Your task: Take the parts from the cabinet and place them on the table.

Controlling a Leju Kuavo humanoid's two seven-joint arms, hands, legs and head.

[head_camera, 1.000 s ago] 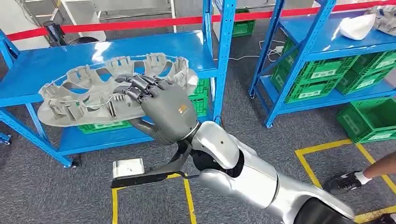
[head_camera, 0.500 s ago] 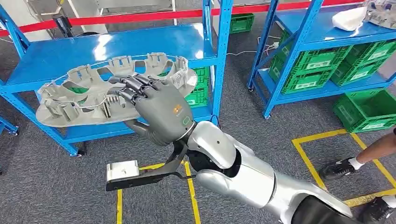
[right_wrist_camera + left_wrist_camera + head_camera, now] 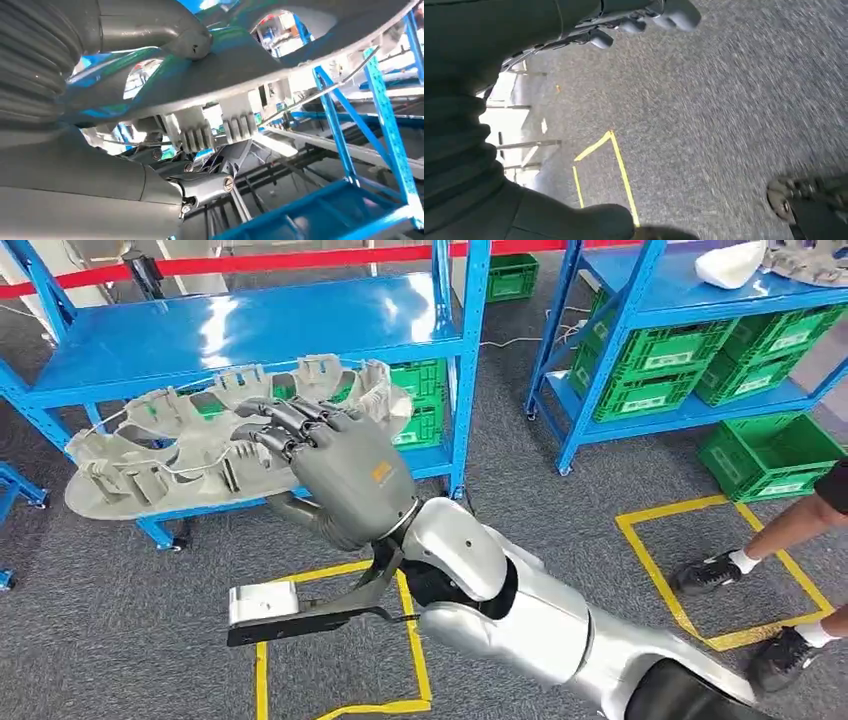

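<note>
Part: a large grey oval part [image 3: 215, 445] with cut-out openings and ribbed tabs, carried clear of the blue cabinet [image 3: 250, 335], in front of its top shelf and over the grey carpet.
Right hand: the right hand [image 3: 335, 475] grips the part at its near edge, towards the end nearest the cabinet's right post.
Fingers: dark fingers [image 3: 290, 425] curl over the top face of the part; the thumb [image 3: 295, 510] presses from beneath, so the rim lies pinched between them.
Underside view: the right wrist view shows the part [image 3: 250, 65] from below, with the thumb [image 3: 150, 25] laid flat against its lower face and toothed tabs hanging down beside it.
Part attitude: roughly level, long axis running across the view, far end extending well to the left of the hand.
Left hand: the left hand [image 3: 644, 17] hangs over the carpet with yellow floor tape [image 3: 616, 165] below it; fingers extended, nothing held in them.
Surroundings: green crates [image 3: 660, 370] sit on a second blue rack to the right; a person's leg and shoes [image 3: 745, 570] stand by the yellow marking.
</note>
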